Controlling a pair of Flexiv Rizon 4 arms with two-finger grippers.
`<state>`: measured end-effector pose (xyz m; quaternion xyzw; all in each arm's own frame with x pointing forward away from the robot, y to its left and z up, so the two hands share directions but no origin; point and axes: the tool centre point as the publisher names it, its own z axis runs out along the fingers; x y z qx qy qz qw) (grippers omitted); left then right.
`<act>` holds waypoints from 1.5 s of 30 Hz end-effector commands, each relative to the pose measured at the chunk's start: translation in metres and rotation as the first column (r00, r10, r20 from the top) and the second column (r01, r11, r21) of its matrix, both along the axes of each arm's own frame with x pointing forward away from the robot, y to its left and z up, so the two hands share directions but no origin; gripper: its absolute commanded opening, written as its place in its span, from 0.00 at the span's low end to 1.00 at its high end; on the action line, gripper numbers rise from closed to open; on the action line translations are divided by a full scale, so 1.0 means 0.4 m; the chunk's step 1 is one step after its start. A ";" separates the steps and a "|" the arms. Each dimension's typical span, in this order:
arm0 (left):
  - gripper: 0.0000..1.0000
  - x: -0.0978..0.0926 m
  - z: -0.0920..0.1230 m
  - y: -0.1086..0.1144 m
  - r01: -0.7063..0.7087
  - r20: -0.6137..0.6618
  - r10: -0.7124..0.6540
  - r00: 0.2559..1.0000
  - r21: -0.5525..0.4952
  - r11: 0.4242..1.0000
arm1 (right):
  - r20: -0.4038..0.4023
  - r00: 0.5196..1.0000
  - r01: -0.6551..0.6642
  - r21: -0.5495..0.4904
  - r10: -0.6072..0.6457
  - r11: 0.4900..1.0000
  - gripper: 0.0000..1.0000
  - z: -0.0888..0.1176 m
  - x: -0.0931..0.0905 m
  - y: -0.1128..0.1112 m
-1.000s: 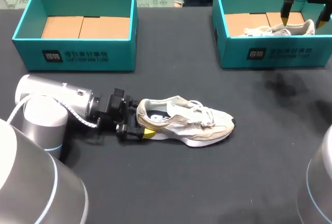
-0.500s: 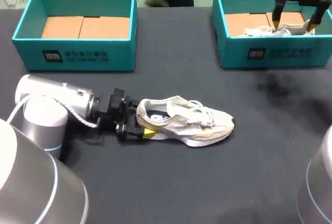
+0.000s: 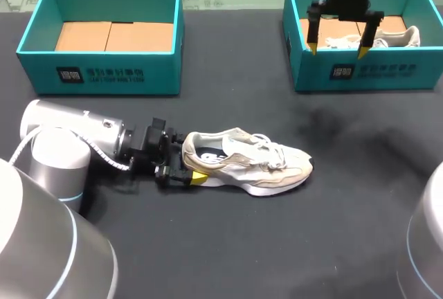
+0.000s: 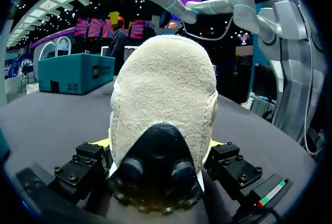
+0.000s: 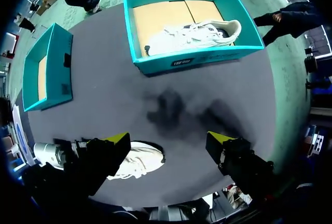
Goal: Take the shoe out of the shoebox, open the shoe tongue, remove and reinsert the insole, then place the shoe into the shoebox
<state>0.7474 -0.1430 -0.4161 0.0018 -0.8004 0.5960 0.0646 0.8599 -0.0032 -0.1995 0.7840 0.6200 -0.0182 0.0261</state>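
- Shoe (image 3: 249, 164): low running type with cream mesh, beige suede-like panels, white laces and a white sole with a dark toe tip. It stood on its sole on the bench (image 3: 277, 257), near the middle, heel to the left edge, toe to the right.
- Left gripper (image 3: 190, 174): lay low at the heel, clamped on the shoe from both sides. One yellow tip showed under the collar.
- Left wrist view alone gave the heel end-on: a rounded, fuzzy cream back over a black moulded rubber piece with knobs, with yellow showing at each flank.
- Right gripper (image 3: 337, 51): fingers spread wide with nothing between them, hanging over the front wall of the right shoebox (image 3: 367, 74).
- Right shoebox: teal card walls and a brown cardboard floor, at the far right corner. A second shoe (image 3: 398, 36), pale with white laces, lay inside.
- Right wrist view showed that second shoe whole from above; the head view had it partly behind the arm.
- Left shoebox (image 3: 104, 74): same build, at the far left corner, with a brown floor of two flaps.
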 end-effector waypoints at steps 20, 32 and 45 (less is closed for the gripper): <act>0.00 0.001 -0.005 -0.001 -0.001 0.000 0.001 1.000 0.001 1.000 | -0.019 0.998 0.062 -0.015 -0.062 0.998 1.00 -0.023 -0.065 0.083; 0.00 0.001 -0.005 -0.001 -0.001 0.000 0.001 1.000 0.001 1.000 | 0.017 1.000 0.007 0.010 -0.007 1.000 1.00 -0.081 -0.204 0.235; 0.00 0.001 -0.005 -0.001 -0.001 0.000 0.001 1.000 0.001 1.000 | -0.015 1.000 -0.015 -0.011 0.015 1.000 1.00 -0.126 -0.277 0.356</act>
